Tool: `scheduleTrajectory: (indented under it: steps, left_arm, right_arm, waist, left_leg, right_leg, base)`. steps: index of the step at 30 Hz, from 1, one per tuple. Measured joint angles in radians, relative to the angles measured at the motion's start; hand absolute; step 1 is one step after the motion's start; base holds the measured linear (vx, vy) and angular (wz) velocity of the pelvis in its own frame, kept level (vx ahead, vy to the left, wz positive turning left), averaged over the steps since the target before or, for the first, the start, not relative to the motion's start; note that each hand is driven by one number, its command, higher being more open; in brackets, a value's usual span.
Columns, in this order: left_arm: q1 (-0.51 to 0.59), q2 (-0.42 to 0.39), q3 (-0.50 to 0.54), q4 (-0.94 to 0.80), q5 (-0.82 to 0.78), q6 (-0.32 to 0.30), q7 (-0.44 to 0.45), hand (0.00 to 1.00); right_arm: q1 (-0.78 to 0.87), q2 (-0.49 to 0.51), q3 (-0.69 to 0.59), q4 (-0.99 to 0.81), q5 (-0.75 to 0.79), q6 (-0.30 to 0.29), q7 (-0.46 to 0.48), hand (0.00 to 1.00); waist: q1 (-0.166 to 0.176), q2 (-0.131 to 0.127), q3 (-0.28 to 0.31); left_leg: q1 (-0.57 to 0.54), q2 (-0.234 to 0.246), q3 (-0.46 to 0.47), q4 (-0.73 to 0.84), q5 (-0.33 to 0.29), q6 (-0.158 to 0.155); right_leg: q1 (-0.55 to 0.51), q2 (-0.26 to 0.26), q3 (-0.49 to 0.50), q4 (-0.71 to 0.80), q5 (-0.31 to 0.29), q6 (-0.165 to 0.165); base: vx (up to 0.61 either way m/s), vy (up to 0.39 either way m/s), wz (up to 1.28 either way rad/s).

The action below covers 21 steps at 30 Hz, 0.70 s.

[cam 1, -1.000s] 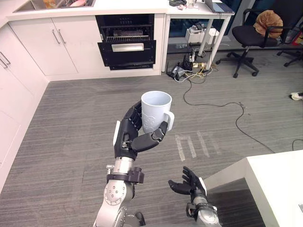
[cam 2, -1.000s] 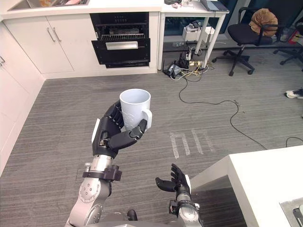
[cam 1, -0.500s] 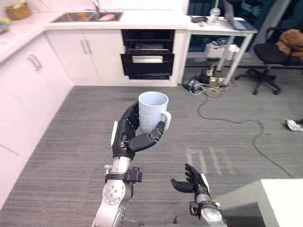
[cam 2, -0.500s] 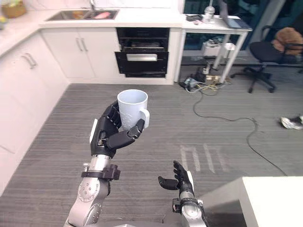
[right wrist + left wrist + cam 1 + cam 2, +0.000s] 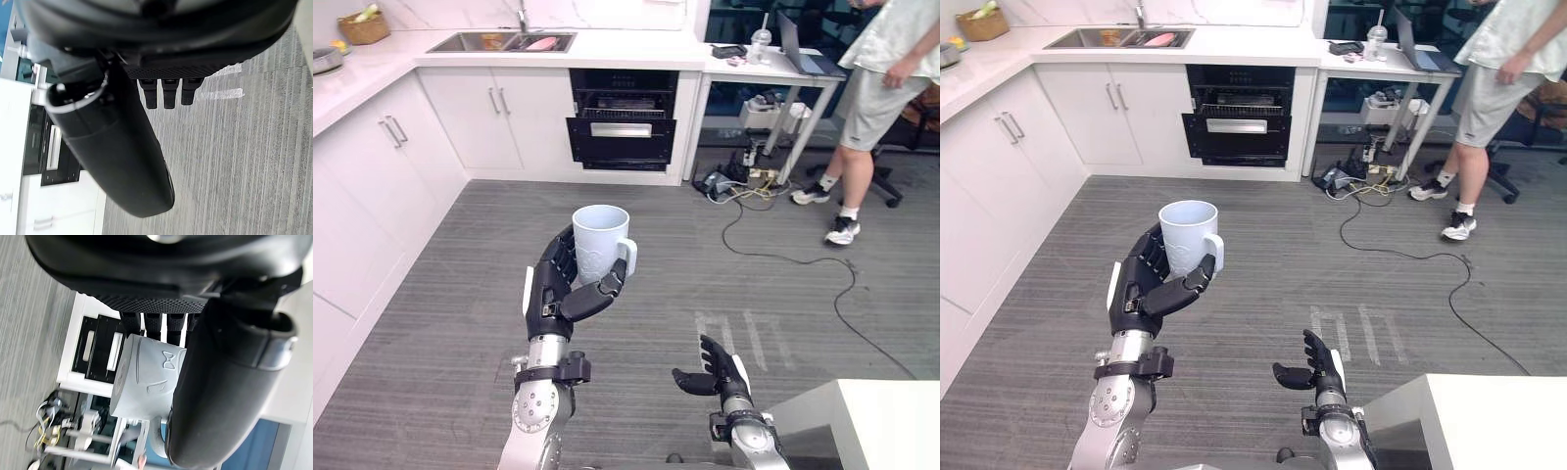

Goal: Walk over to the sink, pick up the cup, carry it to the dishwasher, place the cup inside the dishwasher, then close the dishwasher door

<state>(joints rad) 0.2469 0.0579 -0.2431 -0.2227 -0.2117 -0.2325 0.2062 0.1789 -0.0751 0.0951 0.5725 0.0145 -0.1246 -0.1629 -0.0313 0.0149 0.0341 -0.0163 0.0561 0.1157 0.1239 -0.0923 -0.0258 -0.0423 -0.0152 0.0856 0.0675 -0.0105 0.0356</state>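
Cup [image 5: 600, 241], pale grey and upright, stays clamped in the left hand [image 5: 554, 294] above the floor [image 5: 440, 294]; a person [image 5: 876, 88] has appeared right of the dishwasher [image 5: 622, 132]. Right hand [image 5: 715, 372] idles low, fingers loosely spread.

Grey plank floor [image 5: 440, 323] spreads across the middle — white cabinets [image 5: 362, 196] line the left and top edges, a white desk [image 5: 759, 70] and a standing person [image 5: 873, 98] upper right.
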Motion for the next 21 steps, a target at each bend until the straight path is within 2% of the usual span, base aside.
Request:
scheduleTrajectory:
  steps: [1, 6, 9, 15, 17, 18, 20, 21]
  left_arm:
    - [-0.007, -0.001, -0.013, 0.003, -0.005, 0.003, -0.003, 0.3]
    - [-0.032, -0.007, -0.08, 0.047, -0.027, 0.019, -0.025, 0.3]
    - [-0.033, -0.012, -0.086, 0.063, -0.045, 0.039, -0.04, 0.3]
    - [-0.031, -0.011, -0.077, 0.064, -0.048, 0.046, -0.037, 0.3]
    - [-0.031, -0.013, -0.071, 0.062, -0.051, 0.046, -0.037, 0.3]
    - [-0.031, -0.016, -0.064, 0.061, -0.055, 0.046, -0.036, 0.3]
    - [-0.03, -0.021, -0.039, 0.061, -0.065, 0.046, -0.031, 0.3]
    - [-0.029, -0.021, -0.037, 0.061, -0.065, 0.046, -0.029, 0.3]
  right_arm:
    - [0.006, 0.0, -0.009, 0.0, 0.0, 0.0, -0.001, 0.9]
    - [0.074, -0.003, -0.051, -0.001, 0.001, 0.002, -0.02, 0.9]
    - [0.073, -0.002, -0.071, -0.004, 0.001, 0.002, -0.032, 0.9]
    - [0.057, -0.001, -0.089, -0.055, 0.001, -0.002, -0.05, 0.9]
    - [0.036, -0.001, -0.089, -0.055, 0.001, -0.002, -0.062, 0.9]
    - [0.022, 0.0, -0.09, -0.055, 0.002, -0.002, -0.066, 0.9]
    - [0.001, 0.0, -0.09, -0.071, 0.002, -0.002, -0.08, 0.9]
    - [-0.005, -0.001, -0.09, -0.074, 0.002, -0.002, -0.082, 0.9]
  waist:
    - [-0.012, 0.0, 0.001]
    - [-0.017, 0.003, 0.002]
    - [-0.016, 0.008, 0.005]
    - [0.014, 0.009, 0.006]
    - [0.015, 0.01, 0.014]
    - [0.017, 0.012, 0.025]
    - [0.018, 0.018, 0.048]
    - [0.019, 0.021, 0.052]
  left_leg:
    - [-0.007, 0.0, -0.002, 0.001, 0.001, 0.001]
    - [0.001, 0.001, -0.024, -0.011, 0.008, -0.004]
    - [0.017, -0.004, -0.029, -0.072, 0.047, -0.013]
    - [0.005, -0.011, -0.098, -0.076, 0.068, -0.015]
    - [-0.045, -0.021, -0.152, -0.033, 0.06, -0.026]
    - [-0.068, -0.016, -0.144, -0.015, 0.046, -0.037]
    - [-0.105, 0.041, 0.004, 0.022, 0.034, -0.037]
    - [-0.112, 0.054, 0.038, 0.032, 0.034, -0.036]
  right_leg:
    - [0.002, -0.004, -0.006, -0.014, 0.007, 0.001]
    - [0.032, -0.007, -0.04, -0.05, 0.015, -0.001]
    - [0.038, -0.01, -0.059, -0.051, 0.015, -0.005]
    - [0.058, -0.017, -0.138, -0.048, 0.003, -0.011]
    - [0.056, -0.026, -0.194, -0.042, -0.005, -0.013]
    - [0.054, -0.03, -0.216, -0.038, -0.008, -0.013]
    - [0.055, -0.041, -0.286, -0.018, -0.027, -0.008]
    - [0.053, -0.045, -0.299, -0.009, -0.034, -0.006]
  base:
    - [-0.03, 0.005, 0.09]
    - [0.01, -0.02, 0.16]
    - [0.0, -0.046, 0.24]
    - [-0.04, -0.035, 0.43]
    - [-0.08, -0.017, 0.79]
    - [-0.11, -0.01, 0.8]
    - [-0.1, -0.016, 0.94]
    - [-0.03, -0.002, 0.72]
